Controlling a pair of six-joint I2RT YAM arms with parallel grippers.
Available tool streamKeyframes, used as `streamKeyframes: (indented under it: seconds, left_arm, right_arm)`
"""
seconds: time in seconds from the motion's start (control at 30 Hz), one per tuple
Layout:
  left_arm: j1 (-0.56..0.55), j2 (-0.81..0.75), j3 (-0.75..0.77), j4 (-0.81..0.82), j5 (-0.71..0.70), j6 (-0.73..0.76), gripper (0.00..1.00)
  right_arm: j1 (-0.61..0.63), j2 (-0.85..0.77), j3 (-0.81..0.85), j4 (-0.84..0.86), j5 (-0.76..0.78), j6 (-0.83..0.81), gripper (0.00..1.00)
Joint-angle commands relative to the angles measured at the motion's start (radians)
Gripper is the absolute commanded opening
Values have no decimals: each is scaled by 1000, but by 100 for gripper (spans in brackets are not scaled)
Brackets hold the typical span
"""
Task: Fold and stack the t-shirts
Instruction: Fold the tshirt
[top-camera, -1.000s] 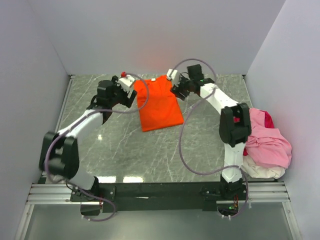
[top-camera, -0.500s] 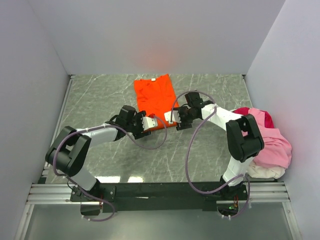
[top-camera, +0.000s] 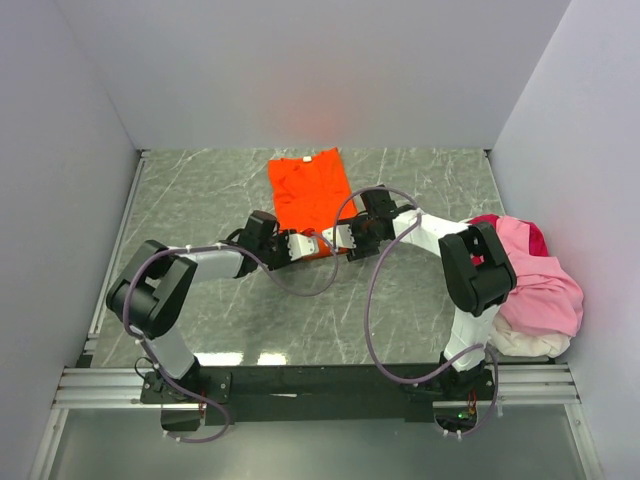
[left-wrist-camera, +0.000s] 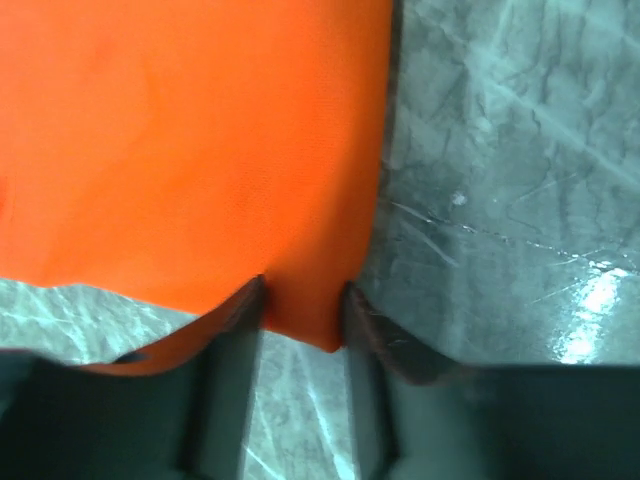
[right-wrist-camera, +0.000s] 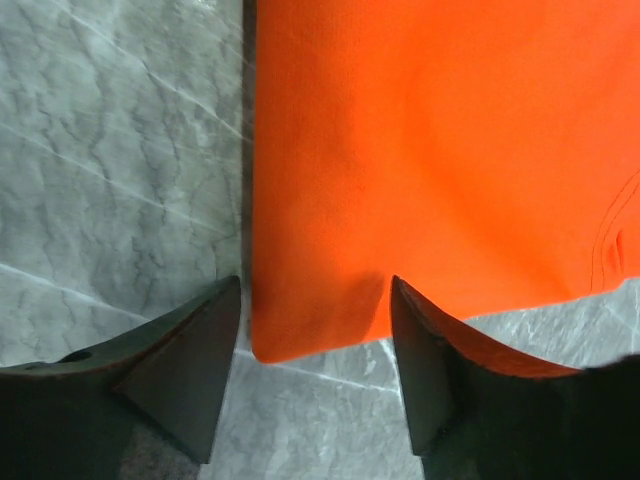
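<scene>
A bright orange t-shirt (top-camera: 308, 192), folded into a narrow rectangle, lies flat at the back middle of the marble table. My left gripper (top-camera: 303, 246) is at its near left corner. In the left wrist view the gripper (left-wrist-camera: 305, 312) is open, with the orange corner (left-wrist-camera: 300, 300) lying flat between the fingers. My right gripper (top-camera: 336, 238) is at the near right corner. In the right wrist view the gripper (right-wrist-camera: 312, 300) is wide open and straddles that orange corner (right-wrist-camera: 310, 310). A heap of light pink, magenta-red and white t-shirts (top-camera: 535, 285) lies at the right edge.
Grey walls close in the table on the left, back and right. The two arms converge at the shirt's near edge, their cables looping over the table (top-camera: 200, 190) in front of it. The shirt heap sits beside the right arm's base.
Both grippers came from the shirt's far end down to its near edge. In the last half second they closed in on the two near corners.
</scene>
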Motion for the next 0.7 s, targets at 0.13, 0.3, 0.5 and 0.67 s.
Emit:
streamKeyframes:
  seconds: [0.13, 0.3, 0.5, 0.67]
  left_arm:
    - [-4, 32, 25, 0, -7, 0, 28]
    - [-4, 21, 22, -12, 13, 1, 6]
    - [-4, -37, 22, -106, 98, 7, 1]
    - [-37, -109, 25, -207, 157, -22, 1]
  right_arm:
    - [8, 40, 25, 25, 35, 12, 50]
    - [7, 33, 12, 22, 25, 6, 12]
    - [8, -48, -54, -28, -3, -23, 0]
    - [7, -184, -160, -107, -34, -43, 0]
